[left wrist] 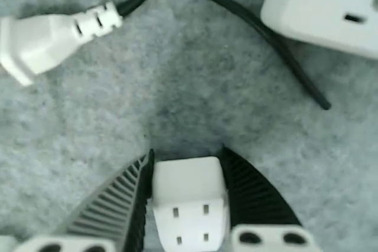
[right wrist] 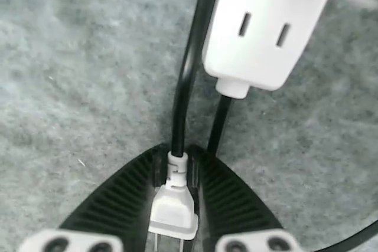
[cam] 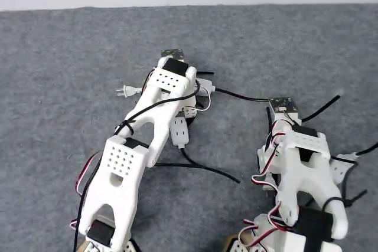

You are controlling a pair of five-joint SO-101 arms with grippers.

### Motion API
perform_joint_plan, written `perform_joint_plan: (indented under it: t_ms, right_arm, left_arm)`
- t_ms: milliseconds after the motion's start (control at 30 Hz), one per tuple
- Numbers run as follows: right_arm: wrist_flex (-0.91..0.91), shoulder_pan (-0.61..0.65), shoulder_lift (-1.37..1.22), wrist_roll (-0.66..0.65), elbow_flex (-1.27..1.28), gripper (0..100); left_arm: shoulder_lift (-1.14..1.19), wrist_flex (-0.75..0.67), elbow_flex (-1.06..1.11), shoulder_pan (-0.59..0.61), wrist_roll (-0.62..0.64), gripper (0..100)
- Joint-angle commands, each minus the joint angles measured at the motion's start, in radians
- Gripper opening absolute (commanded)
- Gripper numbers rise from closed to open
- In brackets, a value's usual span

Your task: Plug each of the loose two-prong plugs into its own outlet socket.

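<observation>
My left gripper [left wrist: 188, 155] is shut on a small white outlet socket [left wrist: 189, 205], its two slot pairs facing the camera. Beyond it on the carpet lie a loose white plug [left wrist: 41, 39] on a black cord and a second white socket [left wrist: 325, 10]. My right gripper [right wrist: 178, 151] is shut on a white two-prong plug [right wrist: 174, 205] whose black cord runs away from it. A white socket [right wrist: 260, 28] with two slots lies just ahead of that plug. In the high view, a plug with bare prongs [cam: 125, 91] lies beside the left arm [cam: 159, 104].
Grey carpet covers the table. Black cords [cam: 207, 169] cross the middle between the arms. Another white socket [cam: 179, 131] lies by the left arm, and one [cam: 339, 166] beside the right arm [cam: 298, 157]. A pale wall borders the far edge.
</observation>
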State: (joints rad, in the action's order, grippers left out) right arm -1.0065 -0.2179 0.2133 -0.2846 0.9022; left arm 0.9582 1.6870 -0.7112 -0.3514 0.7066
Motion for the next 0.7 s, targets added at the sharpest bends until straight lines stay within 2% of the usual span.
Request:
perform_joint_plan:
  t_ms: [0,100,267,367,500,667]
  right_arm:
    - [0.013,0.010,0.028,-0.011,-0.031,0.8]
    - [0.013,0.010,0.028,-0.011,-0.031,0.8]
    - [0.013,0.027,0.028,-0.011,-0.025,0.8]
    - [0.022,0.027,0.028,-0.012,-0.021,0.8]
    - [0.025,0.025,0.028,-0.012,-0.021,0.8]
    - [0.025,0.025,0.028,-0.012,-0.021,0.8]
  left_arm:
    - [-0.009,-0.023,-0.015,-0.041,0.006,11]
    - [-0.015,0.014,-0.022,-0.044,-0.114,14]
    - [-0.020,0.031,-0.025,-0.041,-0.097,30]
    - [-0.037,0.060,-0.044,-0.044,-0.114,35]
    - [-0.155,0.071,0.004,-0.074,-0.193,33]
    - [-0.374,0.054,0.182,-0.080,-0.213,30]
